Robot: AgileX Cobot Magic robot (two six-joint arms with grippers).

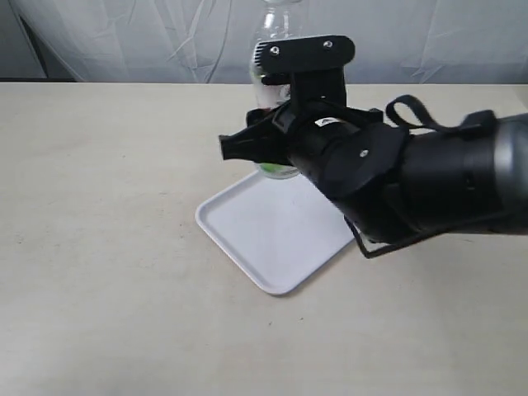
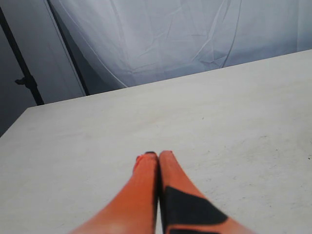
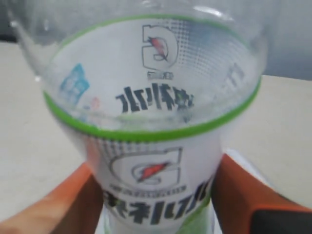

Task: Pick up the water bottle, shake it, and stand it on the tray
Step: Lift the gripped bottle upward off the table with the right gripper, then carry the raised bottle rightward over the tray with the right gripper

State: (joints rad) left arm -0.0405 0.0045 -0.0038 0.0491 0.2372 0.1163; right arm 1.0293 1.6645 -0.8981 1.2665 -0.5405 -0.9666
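**Current state.** My right gripper (image 3: pixel 158 200) is clamped on the water bottle (image 1: pixel 276 25). In the right wrist view, the orange fingers (image 3: pixel 73 204) press the labelled body from both sides. The bottle is upright. I cannot tell how its base stands in height to the counter (image 1: pixel 99 247) and tray. The base shows below my fingers, but I cannot tell whether it touches the tray floor or hangs above it. My left gripper (image 2: pixel 158 161) has its fingers pressed together and holds nothing. It is over bare counter, and the exterior view does not show it.

**Step in hand (judged).** Lift the bottle and shake it, before standing it on the tray.

**Procedure.**
1. I cannot tell how high the base is relative to the raised rim of the tray. A base set half on the rim would tip. Before release, I shift the bottle toward the near edge of the counter until the whole base is over flat tray floor.
2. After the shake, I keep the bottle vertical and descend slowly. Water inside may be moving, and the plastic wall is thin, so I do not squeeze harder.
3. I part the fingers only when the base rests flat.
4. I open evenly, then withdraw without brushing the label.
5. The left arm stays clear.
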